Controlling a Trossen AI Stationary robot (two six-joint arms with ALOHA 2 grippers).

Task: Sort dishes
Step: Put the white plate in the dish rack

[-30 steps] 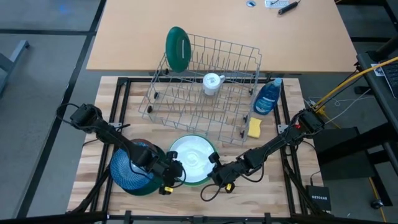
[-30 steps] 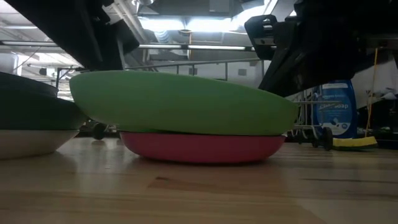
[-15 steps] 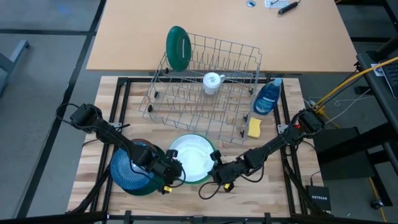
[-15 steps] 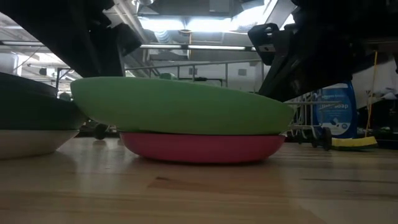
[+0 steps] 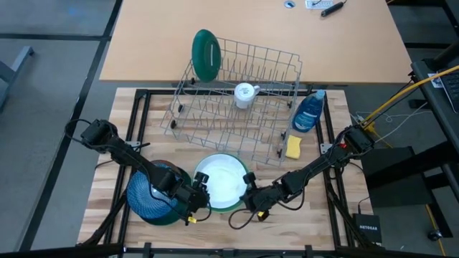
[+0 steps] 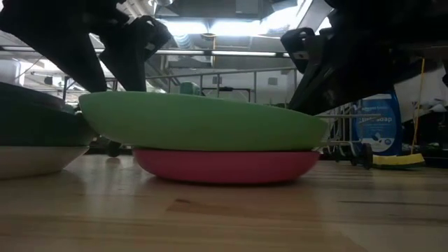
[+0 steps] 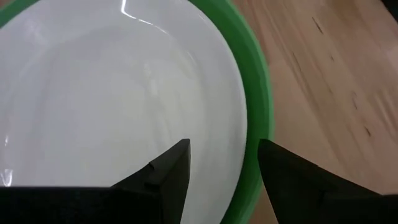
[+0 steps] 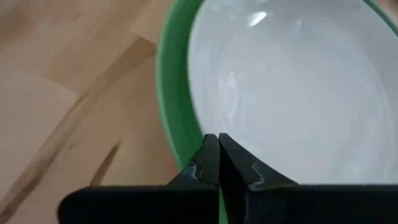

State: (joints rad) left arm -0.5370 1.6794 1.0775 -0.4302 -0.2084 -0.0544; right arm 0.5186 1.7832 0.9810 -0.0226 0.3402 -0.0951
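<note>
From above, we are looking down on a light green bowl (image 5: 222,182) with a white inside, sitting at the near middle of the wooden table (image 5: 323,229). The left gripper (image 5: 198,198) is reaching its rim from the left with fingers spread apart, and the right gripper (image 5: 249,198) is pressing at the opposite rim with fingers closed together. A blue dish (image 5: 149,196) is resting on a dark green one beside the left arm. Behind them a wire rack (image 5: 237,107) is holding a dark green plate (image 5: 205,55) upright and a white cup (image 5: 245,94); a blue soap bottle (image 5: 310,112) and yellow sponge (image 5: 294,147) are lying just beside the rack.

At table height, we are seeing the light green bowl (image 6: 203,120) lying on a pink dish (image 6: 225,165), slightly tilted.

Through the left wrist, we are watching the spread fingers (image 7: 168,180) straddling the bowl's green rim (image 7: 261,118), one over the white inside, one outside; whether they are touching it we cannot tell.

Through the right wrist, we are seeing the shut fingers (image 8: 210,162) meeting at the bowl's rim (image 8: 171,106).
</note>
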